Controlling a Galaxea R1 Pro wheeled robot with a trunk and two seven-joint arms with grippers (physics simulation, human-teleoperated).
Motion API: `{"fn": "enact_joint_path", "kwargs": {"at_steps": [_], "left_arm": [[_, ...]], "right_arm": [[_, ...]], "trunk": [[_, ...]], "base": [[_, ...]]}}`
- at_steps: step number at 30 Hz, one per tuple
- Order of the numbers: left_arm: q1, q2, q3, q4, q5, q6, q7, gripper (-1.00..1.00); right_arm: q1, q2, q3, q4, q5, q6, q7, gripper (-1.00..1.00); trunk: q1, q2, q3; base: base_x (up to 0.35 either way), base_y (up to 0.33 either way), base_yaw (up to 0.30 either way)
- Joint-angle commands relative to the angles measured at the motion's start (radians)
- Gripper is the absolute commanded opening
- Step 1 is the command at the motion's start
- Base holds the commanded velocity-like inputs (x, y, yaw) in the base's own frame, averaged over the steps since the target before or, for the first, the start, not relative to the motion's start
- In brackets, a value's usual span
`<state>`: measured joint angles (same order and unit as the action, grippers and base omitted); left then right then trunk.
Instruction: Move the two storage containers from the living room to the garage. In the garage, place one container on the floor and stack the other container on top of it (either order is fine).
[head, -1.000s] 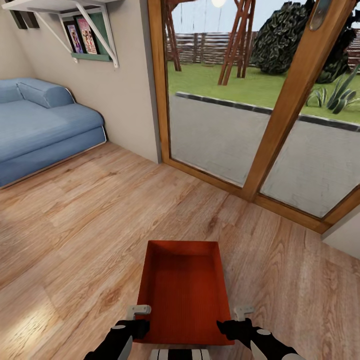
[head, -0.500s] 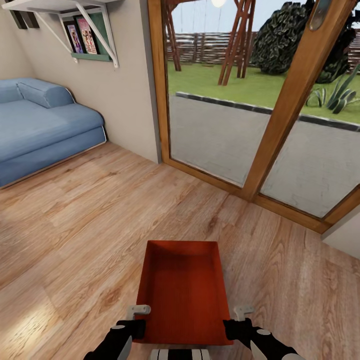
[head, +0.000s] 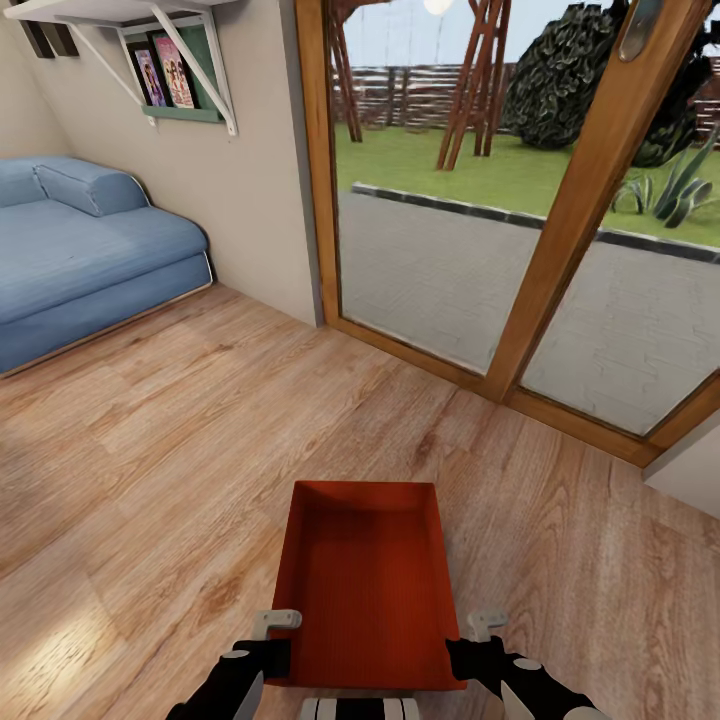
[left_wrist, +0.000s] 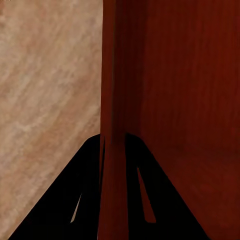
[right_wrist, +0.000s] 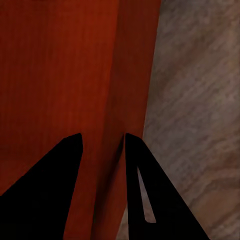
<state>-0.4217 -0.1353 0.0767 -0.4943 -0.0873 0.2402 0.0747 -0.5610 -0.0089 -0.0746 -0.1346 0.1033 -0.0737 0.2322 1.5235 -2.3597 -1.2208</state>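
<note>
Living room plank floor (head: 150, 450) unchanged; left gripper (head: 272, 640) and right gripper (head: 478, 640) still clamp one storage container (head: 365, 580); carrying hasn't started.

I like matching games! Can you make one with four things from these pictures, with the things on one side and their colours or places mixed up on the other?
Things:
1. ribbed rectangular topless bin
2. soft corner sofa
3. plank floor
4. left claw

Colours or places:
A. blue
B. clamped on the bin's side wall
C. orange-red
D. light wood

Pairs: 1-C, 2-A, 3-D, 4-B
</note>
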Motion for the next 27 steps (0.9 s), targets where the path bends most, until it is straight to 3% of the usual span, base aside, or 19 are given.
{"fn": "enact_joint_path", "kwargs": {"at_steps": [1,12,27], "left_arm": [[0.0,-0.001,0.006,-0.002,-0.008,0.005,-0.003,-1.0],[0.0,0.002,0.006,-0.001,-0.008,0.008,-0.007,-1.0],[0.0,0.003,0.006,-0.002,-0.008,0.009,-0.013,-1.0]], "right_arm": [[0.0,0.0,-0.002,0.001,0.008,-0.004,0.006,-1.0],[0.0,0.0,-0.001,0.001,0.009,-0.002,0.048,-1.0],[0.0,0.0,-0.001,0.001,0.01,-0.001,0.05,-1.0]], "trunk": [[0.0,0.0,-0.001],[0.0,0.0,-0.001],[0.0,0.0,-0.001]], "base": [[0.0,0.0,0.0],[0.0,0.0,0.0],[0.0,0.0,0.0]]}}
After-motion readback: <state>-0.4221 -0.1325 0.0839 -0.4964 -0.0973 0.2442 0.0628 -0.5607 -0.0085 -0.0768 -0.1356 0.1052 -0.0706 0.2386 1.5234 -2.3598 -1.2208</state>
